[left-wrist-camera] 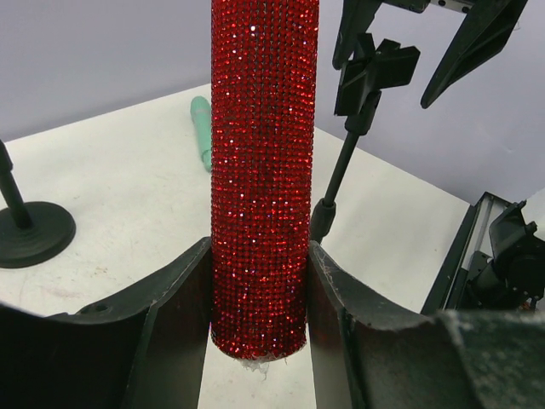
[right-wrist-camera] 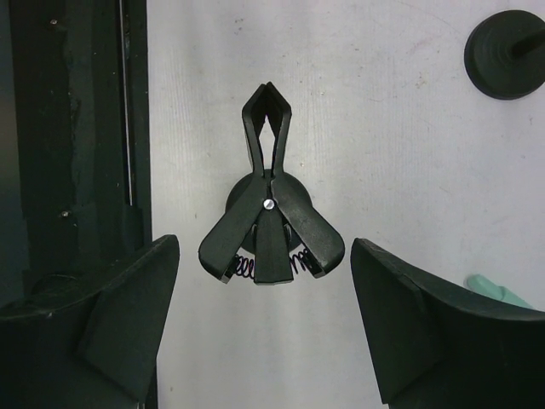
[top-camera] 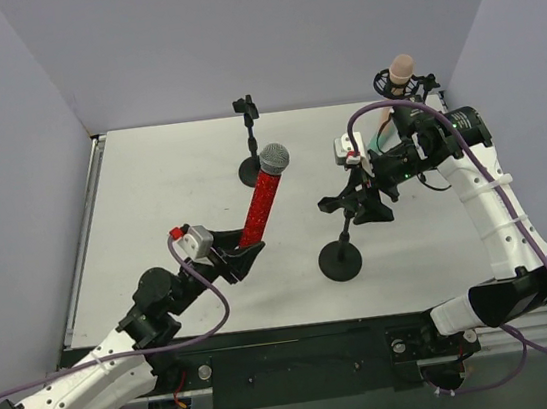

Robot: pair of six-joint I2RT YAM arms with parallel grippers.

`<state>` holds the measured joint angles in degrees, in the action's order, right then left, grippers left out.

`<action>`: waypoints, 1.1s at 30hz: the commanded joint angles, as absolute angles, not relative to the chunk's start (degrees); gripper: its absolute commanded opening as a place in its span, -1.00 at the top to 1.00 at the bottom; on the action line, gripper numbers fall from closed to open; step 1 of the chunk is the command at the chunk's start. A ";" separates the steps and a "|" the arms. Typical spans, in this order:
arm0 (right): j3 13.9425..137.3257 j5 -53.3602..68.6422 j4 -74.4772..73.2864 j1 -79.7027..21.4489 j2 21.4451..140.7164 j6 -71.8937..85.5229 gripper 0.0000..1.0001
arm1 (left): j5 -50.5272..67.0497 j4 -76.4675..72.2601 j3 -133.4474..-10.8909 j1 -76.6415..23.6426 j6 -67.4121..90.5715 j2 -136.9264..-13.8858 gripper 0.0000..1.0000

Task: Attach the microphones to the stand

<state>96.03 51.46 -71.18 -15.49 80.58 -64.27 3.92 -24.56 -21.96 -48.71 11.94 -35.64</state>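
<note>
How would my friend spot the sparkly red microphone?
On the white table, find the left gripper, left of middle. It clamps the red microphone by its bottom end. Unlike the pink microphone and green microphone, it glitters and has a silver head.

A matte white tabletop (top-camera: 152, 200) spreads beneath the left claw (top-camera: 247, 251) and the right claw (right-wrist-camera: 264, 256). Plain pale lilac walls (top-camera: 261, 35) rise beyond both claws and on their outer sides. In the wrist view, a black metal strip (right-wrist-camera: 77, 128) with small screws runs left of the right claw; it is perhaps the table's edge frame.
</note>
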 commanded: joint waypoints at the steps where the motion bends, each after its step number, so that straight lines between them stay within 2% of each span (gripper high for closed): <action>1: 97.73 53.44 -71.81 -16.26 81.30 -63.63 -0.52 | 5.89 -33.04 -21.36 -48.96 14.50 -37.44 1.00; 5: 98.35 53.53 -71.89 -16.70 81.65 -63.54 -0.45 | 6.15 -34.80 -21.09 -49.04 15.20 -38.84 1.00; 9: 98.35 53.26 -72.25 -17.05 81.83 -63.72 -0.29 | 6.42 -36.29 -20.57 -49.04 15.82 -39.99 1.00; 12: 98.17 53.09 -72.42 -16.96 81.39 -63.72 0.06 | 6.77 -37.88 -19.87 -49.04 16.34 -41.21 1.00; 13: 98.00 52.91 -72.33 -16.96 81.30 -63.72 0.24 | 6.94 -38.84 -19.69 -49.04 16.70 -41.57 1.00; 17: 97.39 52.73 -72.42 -16.96 80.86 -63.55 0.55 | 7.82 -42.70 -18.90 -49.04 18.19 -44.20 1.00; 21: 96.59 52.91 -72.33 -16.96 80.60 -63.28 0.65 | 8.26 -46.48 -18.55 -49.83 19.07 -47.37 1.00; 25: 95.63 53.70 -72.07 -16.70 80.42 -62.58 0.67 | 8.44 -52.55 -17.93 -50.45 20.12 -51.67 1.00; 33: 92.29 58.17 -69.09 -14.59 79.45 -58.63 0.74 | 6.51 -72.05 -17.58 -54.66 20.83 -66.61 1.00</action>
<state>94.65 54.00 -68.27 -15.27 80.16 -61.54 7.46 -54.72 -17.37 -52.47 20.21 -61.43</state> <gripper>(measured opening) 0.370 0.515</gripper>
